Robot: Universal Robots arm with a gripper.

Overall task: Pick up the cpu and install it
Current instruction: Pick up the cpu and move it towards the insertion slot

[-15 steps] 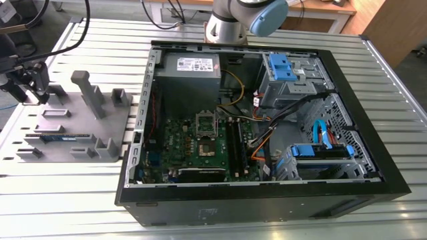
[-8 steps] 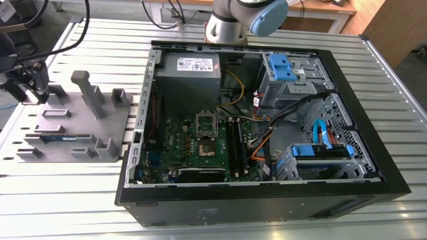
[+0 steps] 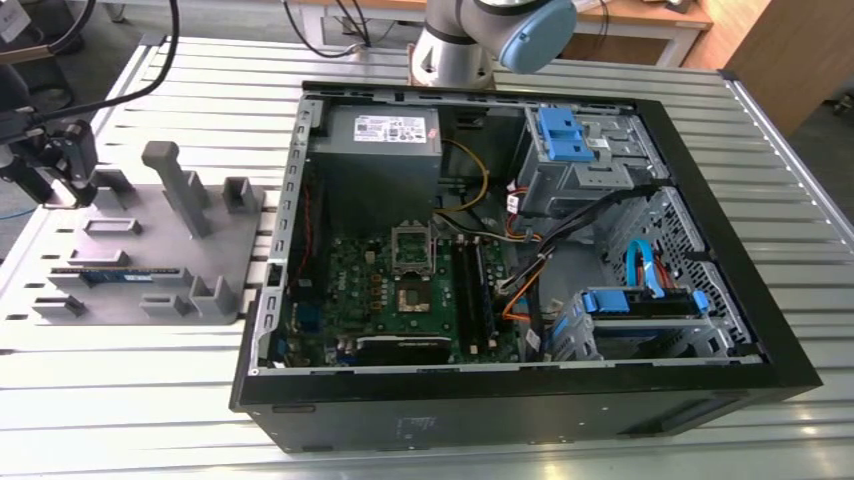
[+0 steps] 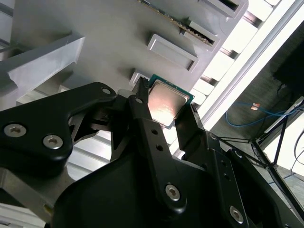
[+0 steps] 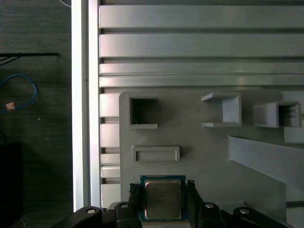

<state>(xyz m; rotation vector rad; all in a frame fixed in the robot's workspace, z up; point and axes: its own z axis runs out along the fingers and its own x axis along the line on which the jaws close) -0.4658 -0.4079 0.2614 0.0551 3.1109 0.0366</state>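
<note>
The cpu [image 4: 166, 102] sat between the fingers of the gripper [image 5: 162, 185], at the edge of the grey tray [image 3: 200, 260], on the exterior view's left. Both wrist views showed the fingers pressed against two opposite sides of the chip, so the claw looked clenched on it. Whether the chip had left the tray could not be judged; its underside was hidden. Further right stood the open case [image 3: 534, 400], with the board [image 3: 347, 290] and its socket [image 3: 411, 292] well apart from the gripper. By my reading, the grasp was already made, and carrying and seating remained. The socket's inside was too small to make out.
</note>
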